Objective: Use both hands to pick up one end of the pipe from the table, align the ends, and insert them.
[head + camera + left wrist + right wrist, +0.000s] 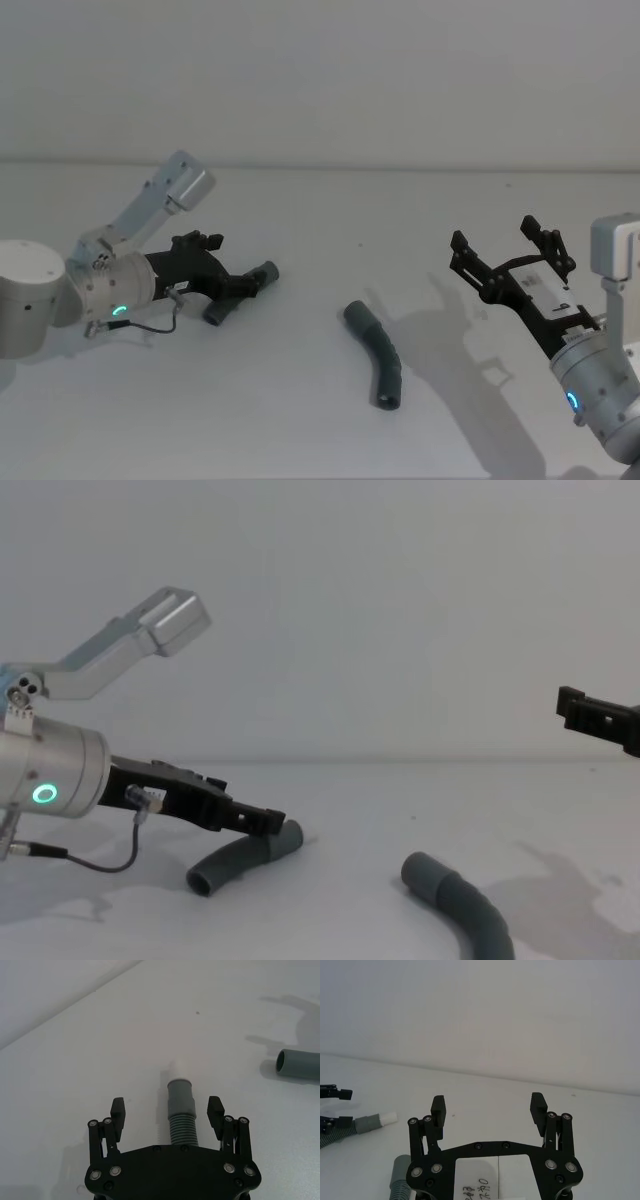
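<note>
Wide-open jaws of the left gripper [166, 1104] flank the short pipe [181, 1110] without gripping it, and its white tip [173, 1067] points away from the wrist. That piece lies on the table [320, 220], left of the long pipe [378, 352]. To the right of the long pipe, the right gripper [488, 1107] hangs raised, its jaws spread wide and empty.
</note>
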